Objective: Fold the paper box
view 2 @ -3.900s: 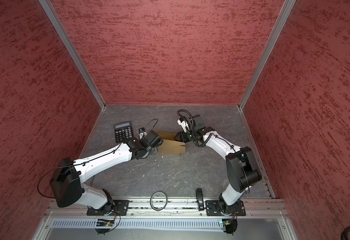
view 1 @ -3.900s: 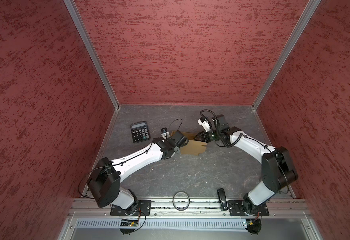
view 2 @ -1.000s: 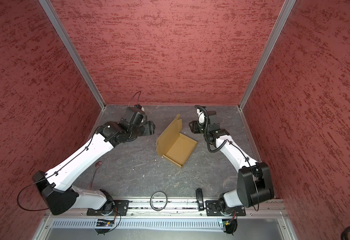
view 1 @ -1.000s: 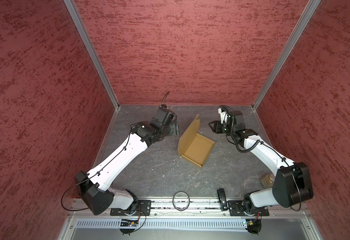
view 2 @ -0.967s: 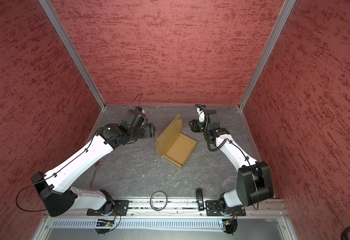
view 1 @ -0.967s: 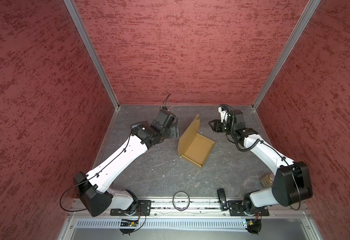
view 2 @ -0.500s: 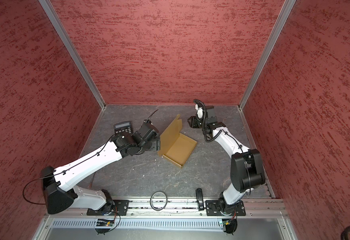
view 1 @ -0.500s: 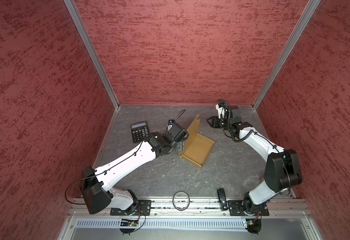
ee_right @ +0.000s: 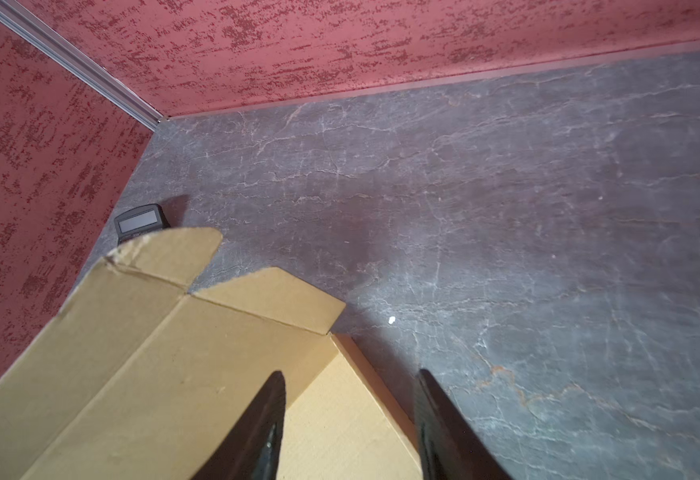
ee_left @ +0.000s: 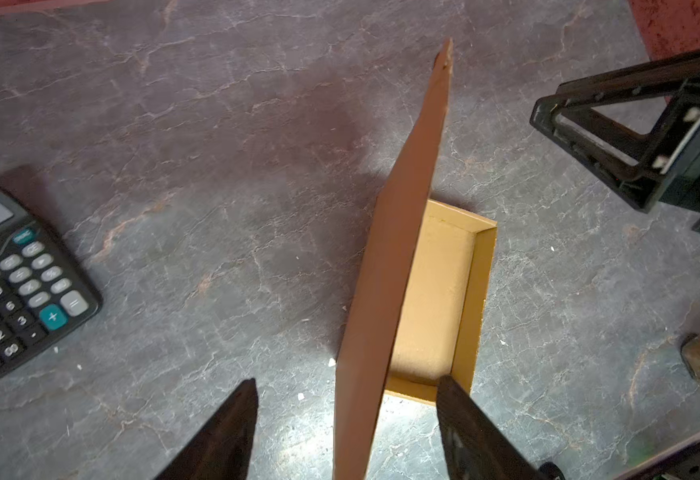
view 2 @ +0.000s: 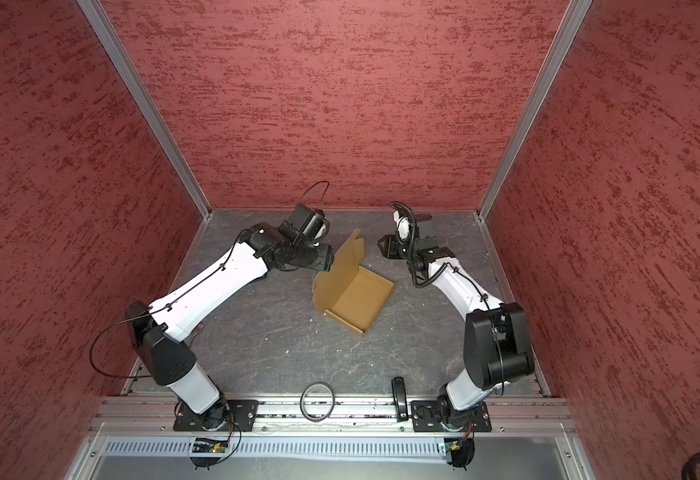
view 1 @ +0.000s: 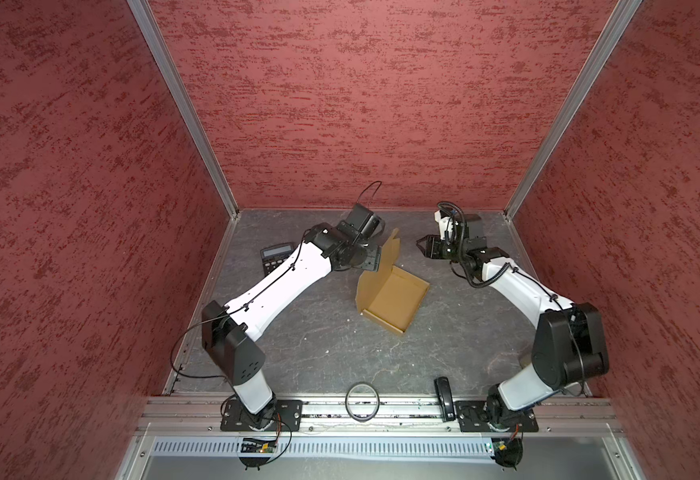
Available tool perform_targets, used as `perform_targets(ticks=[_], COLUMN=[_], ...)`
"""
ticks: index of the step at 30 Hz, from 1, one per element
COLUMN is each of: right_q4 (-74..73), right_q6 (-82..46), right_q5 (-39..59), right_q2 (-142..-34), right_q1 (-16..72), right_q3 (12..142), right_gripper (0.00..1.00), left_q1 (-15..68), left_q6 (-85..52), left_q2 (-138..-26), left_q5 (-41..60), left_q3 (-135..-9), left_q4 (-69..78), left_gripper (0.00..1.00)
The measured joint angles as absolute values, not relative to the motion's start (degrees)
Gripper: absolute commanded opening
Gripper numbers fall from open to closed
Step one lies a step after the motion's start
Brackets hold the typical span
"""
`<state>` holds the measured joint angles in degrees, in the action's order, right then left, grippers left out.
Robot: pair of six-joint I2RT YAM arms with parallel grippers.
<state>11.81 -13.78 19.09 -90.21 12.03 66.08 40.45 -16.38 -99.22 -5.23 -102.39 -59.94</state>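
Tan paper box (view 1: 394,297) sits open-side up, its upright lid (ee_left: 398,257) running lengthwise away between my parted left jaws; my right jaws gape empty.

The paper box (view 1: 396,301) is plain tan cardboard: a shallow square tray lying open near the middle of the table (view 1: 319,336), turned cornerwise. Low walls stand folded along its near and right edges. Its lid rises almost upright from the left edge, with a rounded tab at the far top corner.
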Motion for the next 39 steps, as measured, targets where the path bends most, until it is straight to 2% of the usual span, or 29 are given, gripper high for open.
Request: perform_targets(ticks=[6, 9, 15, 23, 28, 31, 39], right_q4=[10.98, 10.81, 10.52, 10.04, 10.07, 10.09, 10.9], right_q6=[-14.46, -14.68, -14.79, -14.94, -15.27, -15.49, -15.88], right_q5=[19.33, 19.44, 19.51, 19.51, 19.49, 19.4, 18.35], right_q2=[-88.64, -88.23, -87.66, -87.2, -87.2, -87.15, -85.21], right_q1=[11.79, 11.73, 11.42, 11.0, 10.94, 10.85, 10.66], right_q3=[62.98, 61.78, 61.32, 61.32, 61.32, 61.32, 61.32], right_gripper=[0.51, 0.51, 0.51, 0.51, 0.51, 0.51, 0.51], left_q1=[40.47, 40.45, 40.4, 40.05, 39.88, 39.72, 38.09], left_q6=[-9.93, -7.7, -3.97, 0.69, 5.43, 8.54, 16.14], left_q2=[-108.16, -111.53, -116.14, -117.86, -117.75, -117.73, -117.73], left_q5=[0.08, 1.23, 1.43, 0.8, -0.4, -0.38, 1.65], left_q3=[-110.5, -113.32, -117.95, -120.05, -119.07, -118.96, -118.96], left_q4=[-63.9, -65.47, -68.51, -70.26, -69.21, -68.6, -67.92], left_gripper=[0.62, 0.57, 0.33, 0.2, 0.03, 0.0, 0.0])
